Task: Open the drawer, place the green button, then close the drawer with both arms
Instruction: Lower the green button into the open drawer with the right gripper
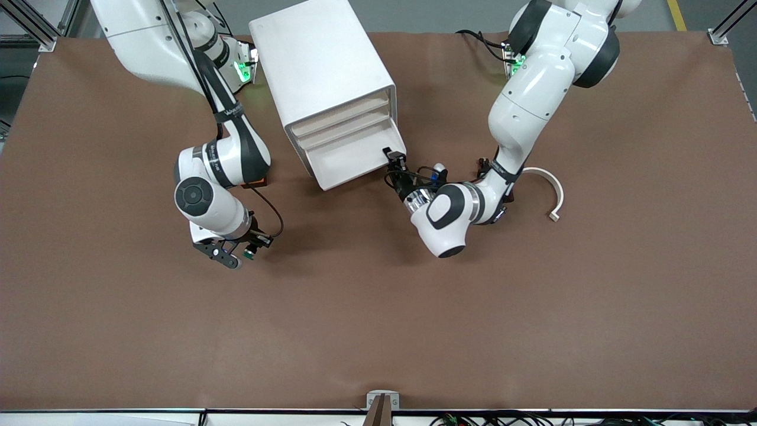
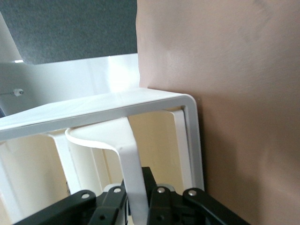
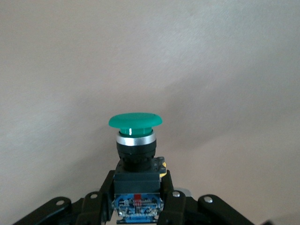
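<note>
The button (image 3: 135,122) has a round green cap and a dark boxy body. My right gripper (image 3: 137,199) is shut on its body, cap pointing away from the wrist. In the front view this gripper (image 1: 235,257) holds the button (image 1: 251,254) over bare table toward the right arm's end. The white drawer cabinet (image 1: 322,77) stands in the middle. My left gripper (image 1: 394,160) is at the cabinet's lowest drawer (image 1: 355,163). In the left wrist view the left gripper (image 2: 136,199) is shut on the drawer's thin white curved handle (image 2: 126,150).
A loose white curved strip (image 1: 549,189) lies on the brown table (image 1: 378,319) beside the left arm's forearm. A small orange-brown object (image 1: 258,184) shows partly under the right arm's elbow.
</note>
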Robot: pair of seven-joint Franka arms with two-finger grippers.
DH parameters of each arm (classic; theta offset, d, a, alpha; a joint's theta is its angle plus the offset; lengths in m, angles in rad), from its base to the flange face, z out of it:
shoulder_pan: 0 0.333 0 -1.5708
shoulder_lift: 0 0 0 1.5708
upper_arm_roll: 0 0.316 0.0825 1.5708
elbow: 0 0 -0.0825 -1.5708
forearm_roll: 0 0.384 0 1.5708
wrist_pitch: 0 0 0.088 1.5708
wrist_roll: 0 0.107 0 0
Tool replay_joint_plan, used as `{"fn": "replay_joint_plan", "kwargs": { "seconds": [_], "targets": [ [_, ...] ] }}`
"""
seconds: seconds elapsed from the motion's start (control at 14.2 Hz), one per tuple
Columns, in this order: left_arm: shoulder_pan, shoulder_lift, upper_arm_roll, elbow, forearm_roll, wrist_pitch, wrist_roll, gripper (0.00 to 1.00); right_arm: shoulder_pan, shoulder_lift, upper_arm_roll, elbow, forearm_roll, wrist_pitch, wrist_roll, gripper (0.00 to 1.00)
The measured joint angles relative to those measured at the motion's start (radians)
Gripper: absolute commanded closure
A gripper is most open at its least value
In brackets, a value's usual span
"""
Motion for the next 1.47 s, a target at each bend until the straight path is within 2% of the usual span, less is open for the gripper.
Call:
{"fn": "replay_joint_plan", "kwargs": {
  "seconds": [0.35,0.56,0.63,0.91,1.12,1.47],
  "targets": [
    [0.057,0.0,0.0,0.005,-0.001,0.005,0.0,0.86,0.126,-0.052,0.003,0.027,0.0,-0.062,0.234,1.0],
    [0.071,0.0,0.001,0.006,-0.001,0.007,0.0,0.82,0.198,-0.069,0.004,0.11,0.0,-0.17,0.388,1.0],
    [0.072,0.0,0.001,0.006,-0.001,0.007,0.0,0.74,0.221,-0.071,0.004,0.138,0.0,-0.197,0.432,1.0],
    [0.077,0.0,0.005,0.012,-0.001,0.009,0.004,0.01,0.324,-0.07,0.006,0.171,0.001,-0.223,0.614,1.0],
    [0.082,0.0,0.001,0.034,-0.001,0.009,0.043,0.0,0.394,-0.065,0.006,0.168,0.001,-0.22,0.732,1.0],
    [0.101,-0.007,-0.005,0.066,-0.004,0.009,0.319,0.0,0.469,-0.051,0.005,0.121,0.001,-0.152,0.873,1.0]
  ]
}}
